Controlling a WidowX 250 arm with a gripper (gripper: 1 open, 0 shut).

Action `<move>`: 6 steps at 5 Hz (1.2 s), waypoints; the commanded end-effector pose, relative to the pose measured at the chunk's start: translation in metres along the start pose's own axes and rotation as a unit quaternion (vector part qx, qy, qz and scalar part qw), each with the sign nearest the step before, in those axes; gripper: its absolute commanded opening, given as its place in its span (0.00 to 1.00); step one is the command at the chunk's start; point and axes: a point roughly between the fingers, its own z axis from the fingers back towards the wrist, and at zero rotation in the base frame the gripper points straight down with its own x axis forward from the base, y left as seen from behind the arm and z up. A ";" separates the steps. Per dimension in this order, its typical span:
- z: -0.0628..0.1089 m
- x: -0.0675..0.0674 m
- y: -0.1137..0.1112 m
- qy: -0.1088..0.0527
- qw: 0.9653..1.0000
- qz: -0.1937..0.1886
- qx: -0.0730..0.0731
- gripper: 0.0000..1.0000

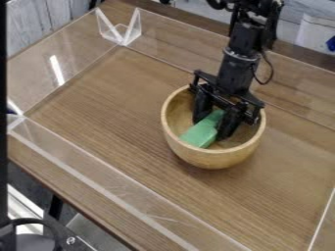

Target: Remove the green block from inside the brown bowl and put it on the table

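Inside the round, light tan wooden bowl [214, 136], the black claw [221, 115] reaches down from above with its fingers drawn in against the flat, matte green block [205, 130], gripping its upper end; the block lies tilted, its lower end resting toward the bowl's near-left inner wall. The bowl's thick rim rings the claw closely on every side, so the only free way out is upward. The bowl sits on the wide brown wood-grain worktop [118, 118], right of centre, with a broad bare stretch of wood to its left and in front. Low clear acrylic walls [78, 167] edge the worktop along the near and left sides, and a clear acrylic corner piece [120, 27] stands at the far edge, well apart from the bowl.
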 end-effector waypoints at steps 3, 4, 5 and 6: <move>0.020 -0.005 0.021 -0.039 0.999 0.036 0.007 0.00; 0.030 -0.008 0.018 -0.053 0.998 0.034 0.007 0.00; 0.041 -0.011 0.016 -0.066 0.997 0.032 0.006 0.00; 0.062 -0.018 0.011 -0.091 0.995 0.027 0.006 0.00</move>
